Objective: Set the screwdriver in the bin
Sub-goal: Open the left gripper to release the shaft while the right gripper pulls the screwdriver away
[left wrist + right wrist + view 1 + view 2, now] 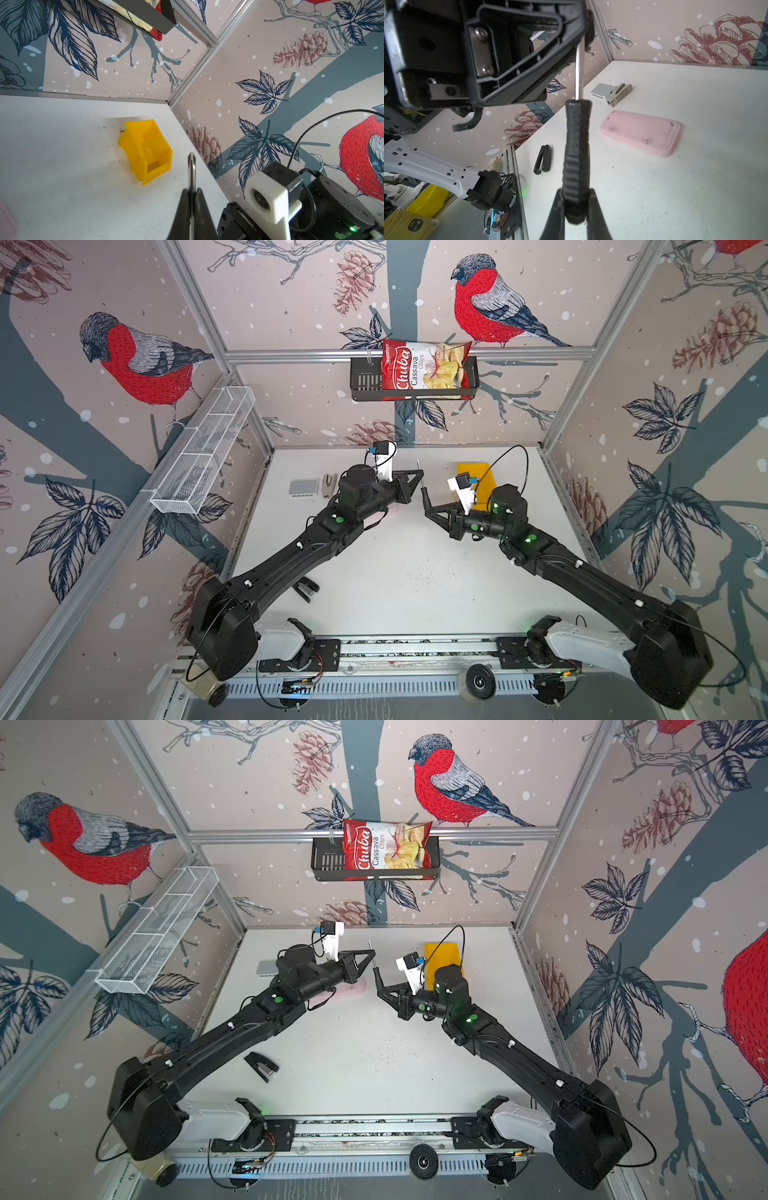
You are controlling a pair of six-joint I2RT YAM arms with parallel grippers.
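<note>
Screwdriver [576, 145]: ribbed black handle pinched by right end effector [576, 193], slim steel shaft by left end effector [192, 193]. Boxy yellow plastic bin [145, 149] ahead of left one.

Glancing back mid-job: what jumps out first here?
The slim black-handled screwdriver is gripped at both ends above the middle of the white table: the left gripper shut on its metal shaft, the right gripper shut on the handle. The small bright yellow plastic bin sits near the back right corner, untouched. A red chips bag fills the black wall basket behind.
</note>
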